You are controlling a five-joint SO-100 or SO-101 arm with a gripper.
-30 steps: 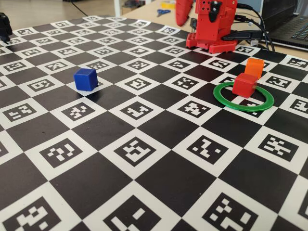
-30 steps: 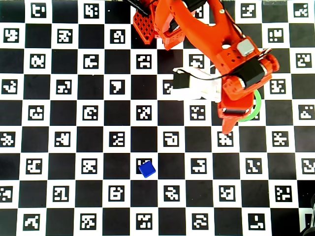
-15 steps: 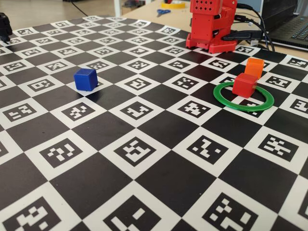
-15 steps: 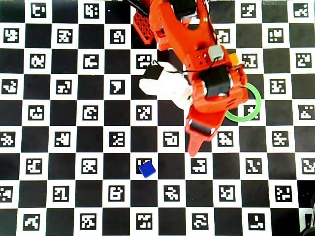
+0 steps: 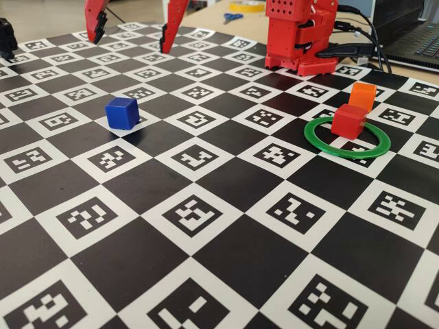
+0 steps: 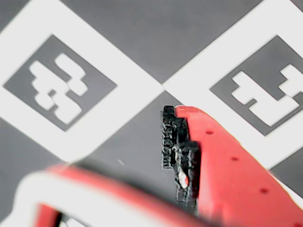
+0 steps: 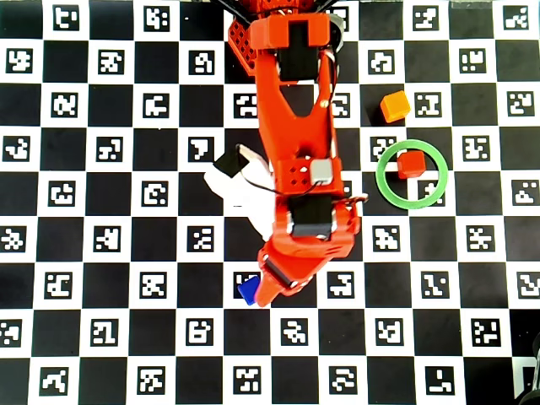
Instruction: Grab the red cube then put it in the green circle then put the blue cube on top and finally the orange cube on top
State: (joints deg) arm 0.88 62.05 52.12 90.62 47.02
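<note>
Hovering high over the checkered board (image 5: 206,226), the gripper (image 5: 134,31) hangs with its two fingers spread wide and nothing between them. In the overhead view it covers part of the blue cube (image 7: 246,290), which rests alone on the board in the fixed view (image 5: 122,112). The red cube (image 5: 348,120) sits inside the green circle (image 5: 346,151), near its far rim, and the orange cube (image 5: 361,96) waits just outside the ring.

I judge the next step is to take the blue cube. The risk is that one fingertip comes down on the cube's top or edge and pushes it away. Later, since the red cube is off-centre and slightly turned, a blue cube placed on it may slip off.
</note>
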